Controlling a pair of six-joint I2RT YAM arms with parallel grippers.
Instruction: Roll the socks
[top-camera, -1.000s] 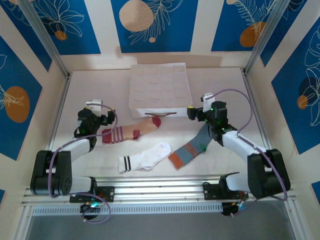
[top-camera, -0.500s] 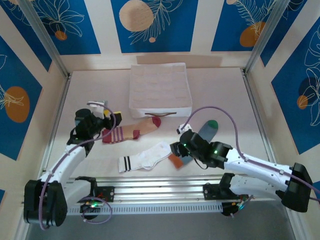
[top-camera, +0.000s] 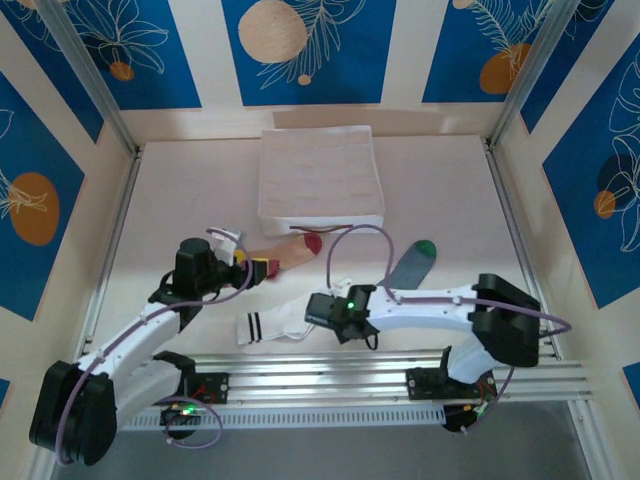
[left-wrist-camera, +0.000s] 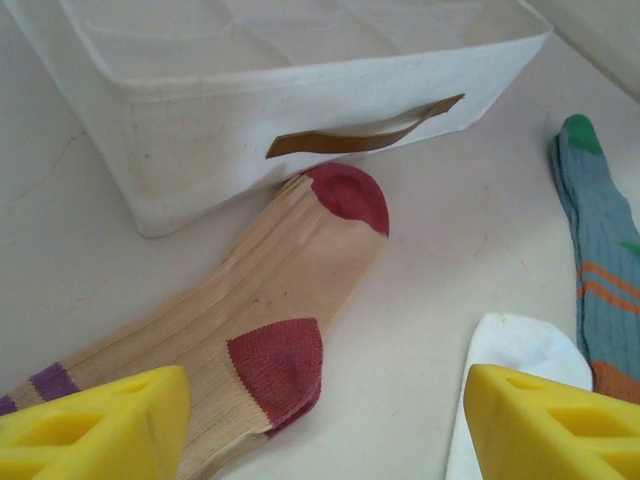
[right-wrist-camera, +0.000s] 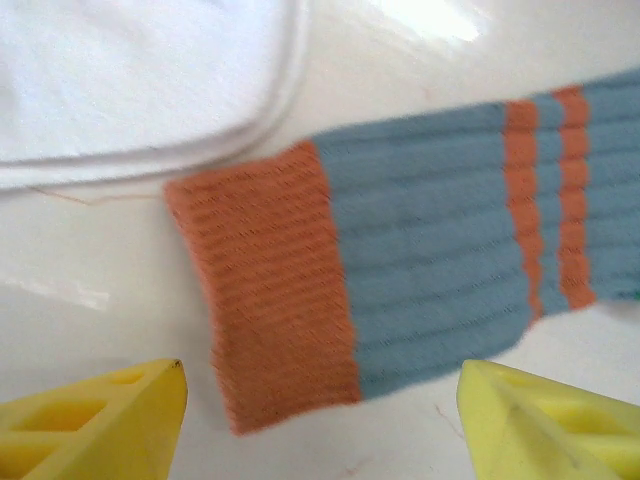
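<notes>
Approach stage, I judge: no sock is rolled yet. The left hand (left-wrist-camera: 325, 400) hangs released, its yellow fingers (left-wrist-camera: 90, 420) spread to either side of the ribbed tan fabric sock with maroon toe and heel (left-wrist-camera: 270, 300). That sock lies flat on the pale desk (top-camera: 440, 190), its toe at the foot of the white fabric compartment box (left-wrist-camera: 300, 90). The right hand (right-wrist-camera: 322, 385) is likewise unclenched, straddling the orange cuff of the grey-blue ribbed sock (right-wrist-camera: 430, 250) (the white sock with black cuff stripes (top-camera: 288, 319) lies just beside it). Next, each hand would need to descend, pinch its cuff edge and start turning it over along the sock.
</notes>
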